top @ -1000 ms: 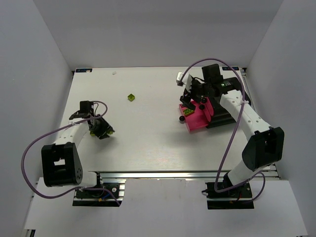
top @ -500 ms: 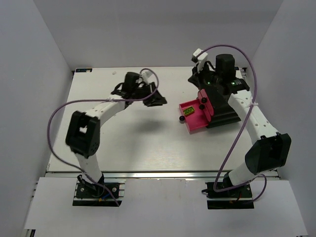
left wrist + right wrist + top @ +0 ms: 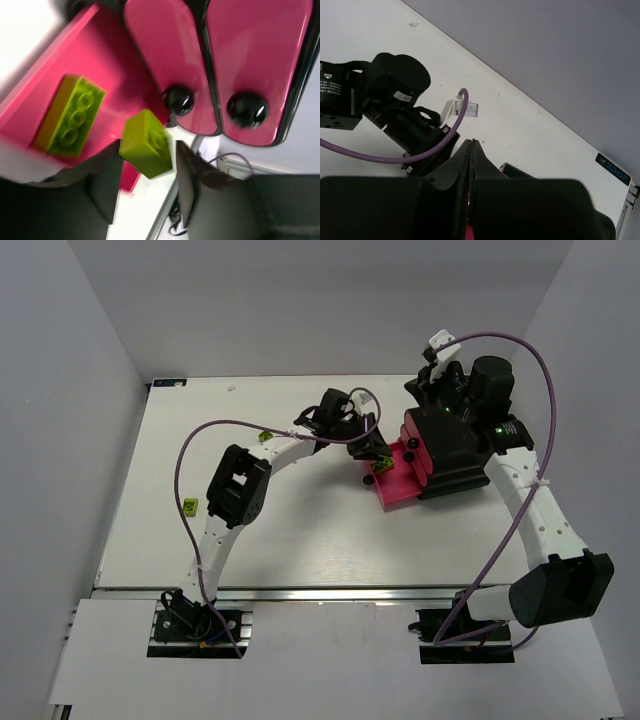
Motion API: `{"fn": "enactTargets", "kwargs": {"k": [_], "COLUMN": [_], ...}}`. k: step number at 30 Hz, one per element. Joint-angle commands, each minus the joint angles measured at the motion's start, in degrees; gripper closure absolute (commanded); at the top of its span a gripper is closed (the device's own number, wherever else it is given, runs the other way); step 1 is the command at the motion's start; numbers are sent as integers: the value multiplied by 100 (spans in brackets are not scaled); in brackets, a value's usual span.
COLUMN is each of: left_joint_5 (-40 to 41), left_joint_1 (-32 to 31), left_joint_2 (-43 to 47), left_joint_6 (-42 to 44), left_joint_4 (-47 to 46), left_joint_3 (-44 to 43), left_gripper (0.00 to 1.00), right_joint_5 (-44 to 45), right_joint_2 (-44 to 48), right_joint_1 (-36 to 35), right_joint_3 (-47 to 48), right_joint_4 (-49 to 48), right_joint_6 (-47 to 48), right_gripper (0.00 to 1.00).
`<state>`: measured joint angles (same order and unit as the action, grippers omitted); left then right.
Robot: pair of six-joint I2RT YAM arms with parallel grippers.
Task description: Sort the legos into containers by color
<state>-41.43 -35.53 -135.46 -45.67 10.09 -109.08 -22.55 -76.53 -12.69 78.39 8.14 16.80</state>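
Note:
My left gripper [image 3: 378,453] hangs over the pulled-out pink container [image 3: 402,488]. A square lime-green lego [image 3: 146,142] sits at its fingertips [image 3: 196,170], with a thin slit showing beside the right finger; the jaws stand slightly apart, left gripper [image 3: 148,150]. An oblong lime lego [image 3: 71,122] lies in that drawer. Two more lime legos [image 3: 265,436] [image 3: 190,506] rest on the table. My right gripper [image 3: 471,143] is shut on nothing, raised above the black cabinet [image 3: 455,455], right gripper [image 3: 430,390].
Two shut pink drawers [image 3: 165,55] [image 3: 257,60] with round black knobs [image 3: 178,100] face the left wrist camera. The open drawer's knob [image 3: 368,480] points toward the table's middle. Purple cables loop off both arms. Grey walls enclose the table.
My left arm swung from the table's left side across to the open drawer, carrying the square lime lego. My right gripper shut and drew back from the drawer front to above the cabinet.

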Motion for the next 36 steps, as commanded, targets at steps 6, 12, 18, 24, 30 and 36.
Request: {"fn": "enactTargets", "kwargs": {"k": [6,12,18,24,30,36], "left_joint_5": [-225,-173,582,1646,3561,4467], "left_joint_1": [-183,-183,493,1706,2155,2155], "left_joint_2": [-429,-166,1175,2225,2085,1058], "left_joint_6": [-390,-364,22,120,111,84], "left_joint_4": [90,116,467,1090,2699,3728], "left_joint_3": [-1159,-1142,-91,1405,1179,-322], "left_gripper": [31,34,99,92,24,15], "right_joint_5": [22,-127,-722,-1392,-1156,-1007], "right_joint_2": [139,147,218,7,-213,-345], "right_joint_1": [161,196,196,153,152,135], "right_joint_3": [-140,-201,-350,-325,-201,-149], "right_joint_4": [-243,-217,-120,425,636,759], "right_joint_6": [-115,-89,227,553,324,272], "right_gripper": [100,100,67,49,49,49]}}
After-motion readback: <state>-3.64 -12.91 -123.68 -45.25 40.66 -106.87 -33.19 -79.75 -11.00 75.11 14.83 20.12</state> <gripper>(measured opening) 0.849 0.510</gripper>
